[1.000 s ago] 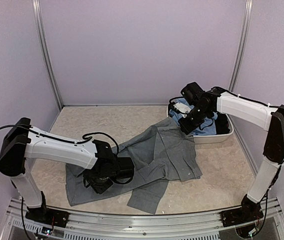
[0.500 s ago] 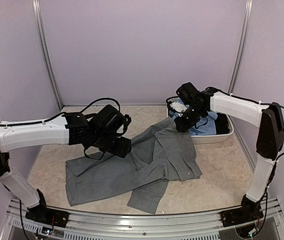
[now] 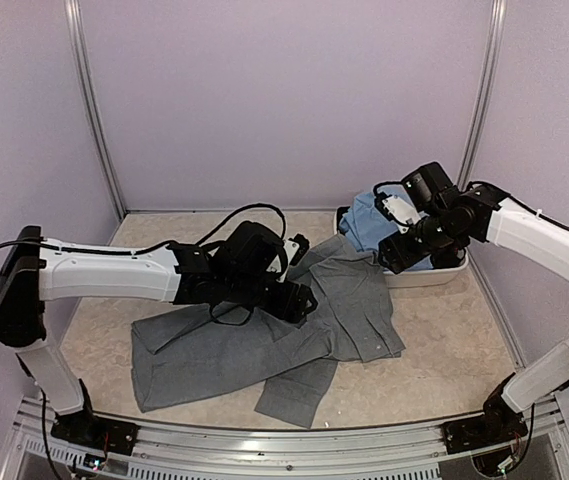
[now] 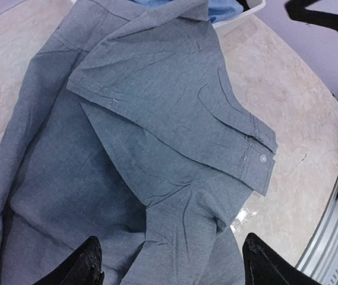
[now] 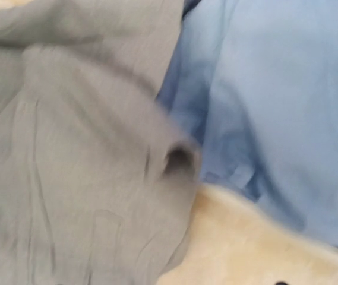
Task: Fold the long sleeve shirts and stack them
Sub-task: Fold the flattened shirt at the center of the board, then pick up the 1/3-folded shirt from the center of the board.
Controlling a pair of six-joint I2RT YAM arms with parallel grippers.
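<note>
The slate grey long sleeve shirt [image 3: 294,335] lies rumpled across the table, its collar end draped against the basin. In the left wrist view the grey shirt [image 4: 157,119] fills the frame, a buttoned cuff showing at the right. My left gripper [image 3: 302,300] hovers over its middle, open, its fingertips [image 4: 88,264] wide apart with nothing between them. The light blue shirt [image 3: 369,220] is bunched in the basin. My right gripper [image 3: 396,258] hangs above the basin's near rim, open and holding nothing. Its wrist view shows grey cloth [image 5: 68,148] beside blue cloth [image 5: 275,89].
The white oval basin [image 3: 434,278] stands at the back right against the wall. Its rim [image 5: 246,237] runs under the grey collar. An aluminium rail [image 3: 264,440] borders the near table edge. Lilac walls close in the back and sides.
My left arm swung from the near left across to the shirt's middle and opened wider. My right gripper let go of the grey collar, opened and drew back to the right.
</note>
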